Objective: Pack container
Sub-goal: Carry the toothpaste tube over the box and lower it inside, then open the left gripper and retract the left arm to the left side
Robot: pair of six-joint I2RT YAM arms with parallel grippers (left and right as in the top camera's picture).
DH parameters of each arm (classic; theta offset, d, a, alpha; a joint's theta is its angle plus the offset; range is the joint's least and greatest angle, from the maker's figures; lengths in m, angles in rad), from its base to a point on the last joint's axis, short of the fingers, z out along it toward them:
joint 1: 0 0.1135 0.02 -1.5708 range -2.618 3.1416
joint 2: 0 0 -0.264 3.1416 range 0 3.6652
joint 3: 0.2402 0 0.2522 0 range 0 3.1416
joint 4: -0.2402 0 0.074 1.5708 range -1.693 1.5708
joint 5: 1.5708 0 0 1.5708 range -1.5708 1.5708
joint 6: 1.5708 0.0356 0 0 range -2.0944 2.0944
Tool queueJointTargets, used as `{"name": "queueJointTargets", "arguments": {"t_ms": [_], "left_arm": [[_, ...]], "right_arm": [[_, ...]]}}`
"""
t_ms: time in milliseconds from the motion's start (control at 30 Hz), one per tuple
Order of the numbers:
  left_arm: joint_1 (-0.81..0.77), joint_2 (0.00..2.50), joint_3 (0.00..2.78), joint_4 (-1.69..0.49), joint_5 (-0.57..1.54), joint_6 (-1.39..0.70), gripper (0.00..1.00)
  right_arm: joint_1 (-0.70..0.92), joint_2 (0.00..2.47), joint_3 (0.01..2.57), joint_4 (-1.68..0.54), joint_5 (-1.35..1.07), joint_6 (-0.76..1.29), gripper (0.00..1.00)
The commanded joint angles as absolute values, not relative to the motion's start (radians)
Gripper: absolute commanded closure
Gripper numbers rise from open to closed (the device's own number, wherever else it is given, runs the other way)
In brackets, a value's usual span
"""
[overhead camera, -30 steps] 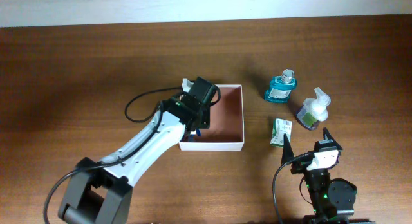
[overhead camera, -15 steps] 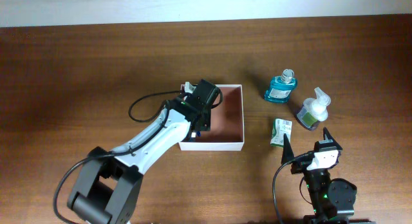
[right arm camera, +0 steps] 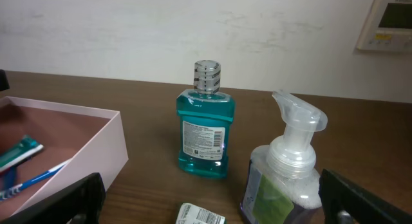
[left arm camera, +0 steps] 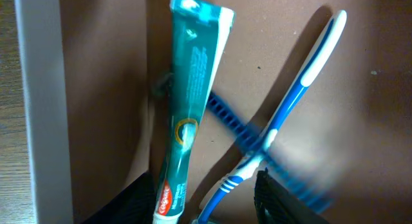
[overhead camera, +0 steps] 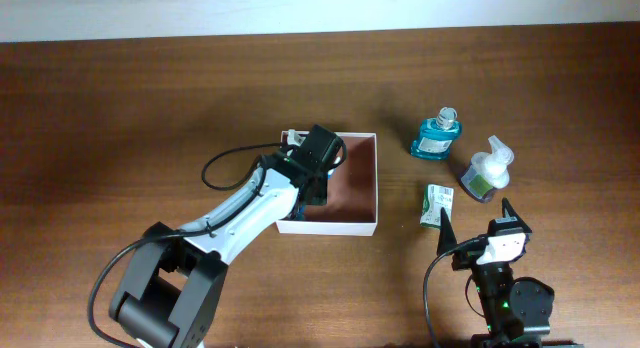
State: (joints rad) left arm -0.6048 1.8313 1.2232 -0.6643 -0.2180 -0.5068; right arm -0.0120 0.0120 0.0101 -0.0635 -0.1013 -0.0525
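Observation:
The container (overhead camera: 378,184) is a shallow square box with white walls and a pinkish-brown inside, at mid table. My left gripper (overhead camera: 312,191) reaches down into its left part and is open. In the left wrist view a teal toothpaste tube (left arm camera: 188,111) and a blue-and-white toothbrush (left arm camera: 283,114) lie on the box floor, their near ends between the spread fingers (left arm camera: 209,208). A blurred blue thing (left arm camera: 225,113) lies under the brush. The box's white wall (left arm camera: 42,108) is at the left. My right gripper (overhead camera: 475,226) is open and empty, low at the front right.
A teal mouthwash bottle (overhead camera: 437,135) (right arm camera: 205,130) and a foam soap pump bottle (overhead camera: 485,173) (right arm camera: 286,179) stand right of the container (right arm camera: 96,143). A small green-and-white packet (overhead camera: 437,204) (right arm camera: 201,215) lies in front of them, just ahead of my right gripper (right arm camera: 219,208).
The left arm's lower links have swung to the right while its gripper stayed in the left part of the container, shifting slightly. The right arm has not moved.

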Motion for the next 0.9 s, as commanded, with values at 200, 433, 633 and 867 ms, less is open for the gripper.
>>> {"name": "queueJointTargets", "arguments": {"t_ms": [200, 433, 633, 867], "left_arm": [[-0.608, 1.822, 1.360, -0.708, -0.167, -0.500, 0.54], [-0.595, 1.778, 1.533, -0.812, -0.211, -0.447, 0.56], [-0.516, 1.753, 1.552, -0.913, -0.390, -0.448, 0.55], [-0.350, 1.754, 1.551, -1.054, -0.378, -0.453, 0.54]], "right_arm": [[-0.007, 0.004, 0.006, -0.069, -0.096, -0.047, 0.01], [-0.007, 0.004, 0.006, -0.069, -0.096, -0.047, 0.01], [-0.007, 0.004, 0.006, -0.069, -0.096, -0.047, 0.01], [-0.007, 0.004, 0.006, -0.069, -0.096, -0.047, 0.01]]}}
